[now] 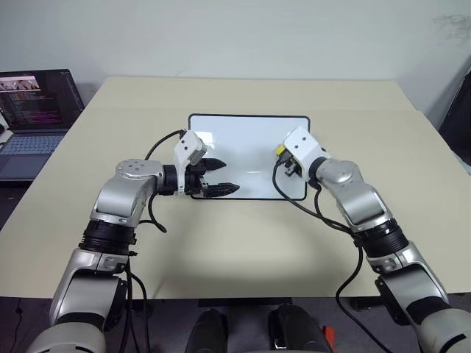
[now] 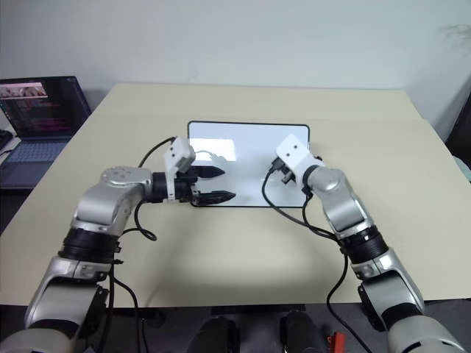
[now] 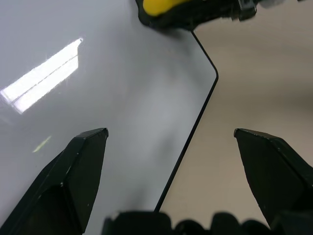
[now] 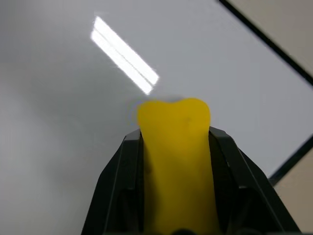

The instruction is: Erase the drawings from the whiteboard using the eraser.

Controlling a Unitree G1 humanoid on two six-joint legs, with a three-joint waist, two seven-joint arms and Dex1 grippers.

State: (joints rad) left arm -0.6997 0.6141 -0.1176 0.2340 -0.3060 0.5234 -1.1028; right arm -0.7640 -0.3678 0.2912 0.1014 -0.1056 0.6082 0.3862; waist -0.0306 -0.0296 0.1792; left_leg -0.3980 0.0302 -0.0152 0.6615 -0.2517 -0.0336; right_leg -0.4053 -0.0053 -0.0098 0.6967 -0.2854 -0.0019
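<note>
The whiteboard (image 1: pixel 246 140) lies flat in the middle of the beige table, its black frame (image 3: pixel 195 117) running between my left fingers. My right gripper (image 1: pixel 284 157) hovers over the board's right part, shut on the yellow eraser (image 4: pixel 175 147), whose end sticks out past the fingertips just above the white surface. The same eraser (image 3: pixel 159 6) appears in the left wrist view. My left gripper (image 1: pixel 229 176) is open over the board's lower left edge, with nothing between its fingers (image 3: pixel 78 166). No drawings can be made out; the board surface that shows is plain white with light glare.
An open laptop (image 1: pixel 37 110) sits off the table's left side. The table (image 1: pixel 383 132) has bare room to the right, behind and in front of the board. Black cables (image 1: pixel 324 213) loop from both wrists.
</note>
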